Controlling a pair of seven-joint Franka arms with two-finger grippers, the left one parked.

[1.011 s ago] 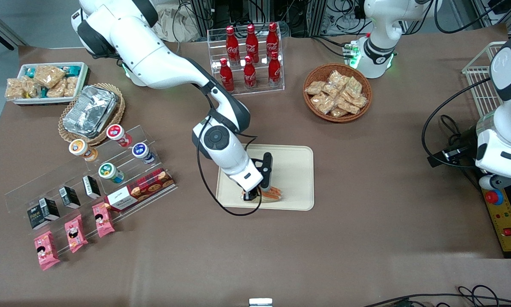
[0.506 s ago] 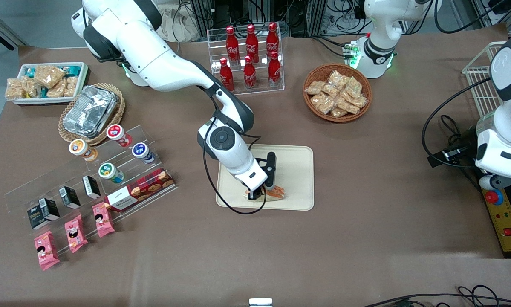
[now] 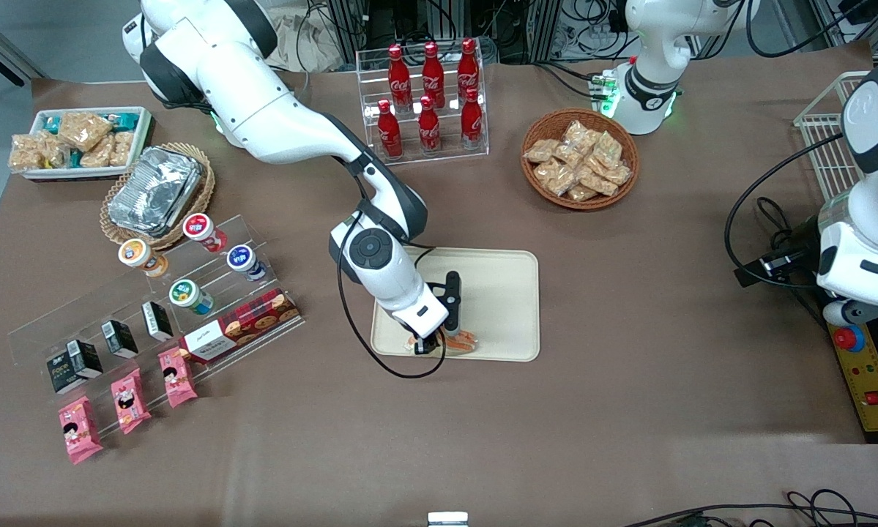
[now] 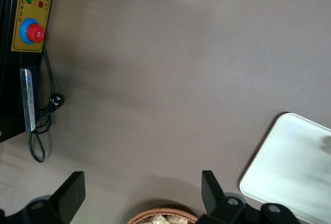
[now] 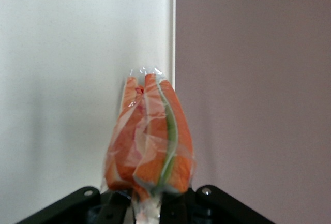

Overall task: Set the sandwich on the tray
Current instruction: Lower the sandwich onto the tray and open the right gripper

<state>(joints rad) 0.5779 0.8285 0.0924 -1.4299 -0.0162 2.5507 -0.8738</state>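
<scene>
The sandwich [image 3: 463, 341], a clear-wrapped wedge with orange and green filling, is in my right gripper [image 3: 430, 344]. The gripper is shut on the wrap at the sandwich's end. It holds the sandwich low over the cream-beige tray [image 3: 504, 293], at the tray edge nearest the front camera. In the right wrist view the sandwich [image 5: 150, 141] sticks out from the gripper [image 5: 147, 209] over the tray [image 5: 77, 53], close beside its rim and the brown tablecloth. A corner of the tray also shows in the left wrist view [image 4: 295, 162]. I cannot tell whether the sandwich touches the tray.
A rack of cola bottles [image 3: 430, 95] and a wicker basket of snack packets [image 3: 579, 158] stand farther from the camera than the tray. Toward the working arm's end are an acrylic stand with cups and boxes [image 3: 190, 293], pink snack packets [image 3: 127, 406], foil containers [image 3: 154, 192] and a white tub of snacks [image 3: 80, 140].
My right gripper has moved with the sandwich a little nearer the front camera and toward the working arm's end, staying over the tray's near edge. Its grip is unchanged.
</scene>
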